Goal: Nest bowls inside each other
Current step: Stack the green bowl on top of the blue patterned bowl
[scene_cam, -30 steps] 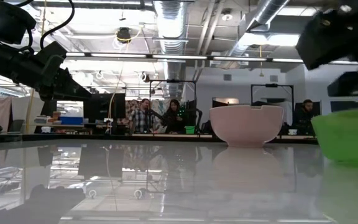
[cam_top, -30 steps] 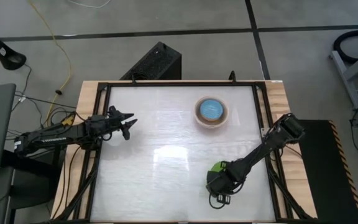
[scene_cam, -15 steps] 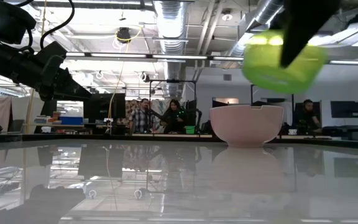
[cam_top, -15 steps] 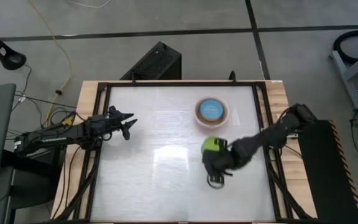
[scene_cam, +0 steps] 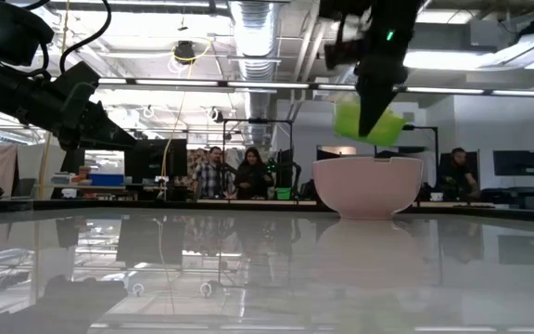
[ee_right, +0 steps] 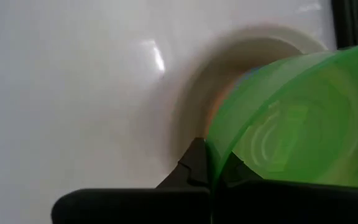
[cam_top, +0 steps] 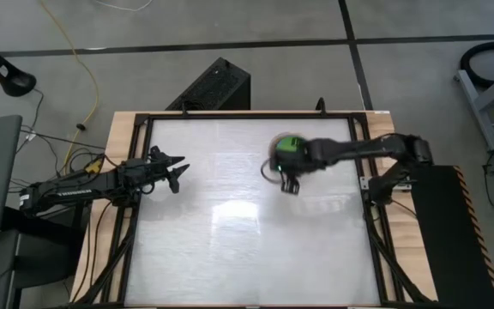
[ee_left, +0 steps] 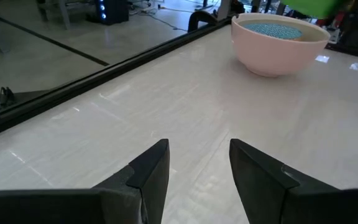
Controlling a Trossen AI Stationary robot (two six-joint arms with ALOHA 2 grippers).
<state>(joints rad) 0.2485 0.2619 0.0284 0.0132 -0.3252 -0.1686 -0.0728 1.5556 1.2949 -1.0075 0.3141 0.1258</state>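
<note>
The bright green bowl (cam_top: pixel 288 144) hangs in the air over the pale pink-cream bowl (scene_cam: pixel 367 186), with my right gripper (scene_cam: pixel 375 125) shut on it. The pink-cream bowl (ee_left: pixel 277 48) stands on its base at the table's far right, and light blue beads sit inside it. In the right wrist view the green bowl (ee_right: pixel 291 124) covers most of the pink-cream bowl (ee_right: pixel 241 56) below. My left gripper (ee_left: pixel 197 168) waits open at the table's left side (cam_top: pixel 177 172), with nothing between its fingers. My right gripper pinches the green bowl's rim (ee_right: pixel 211 146), one finger inside the bowl and one outside. The fingers slant down from the table's right side. The bowl is lifted clear and tilted, just above the pink-cream bowl's mouth.
The white tabletop (cam_top: pixel 230 232) has a black frame rail along its edges (cam_top: pixel 135 215). A black box (cam_top: pixel 213 86) stands on the floor behind the far edge. People sit at desks far back in the room (scene_cam: pixel 216 172).
My right gripper has swung from the table's near right up and toward the far edge, tipping more steeply downward. The green bowl has come with it, lifted clear off the table and now tilted over the pink-cream bowl.
</note>
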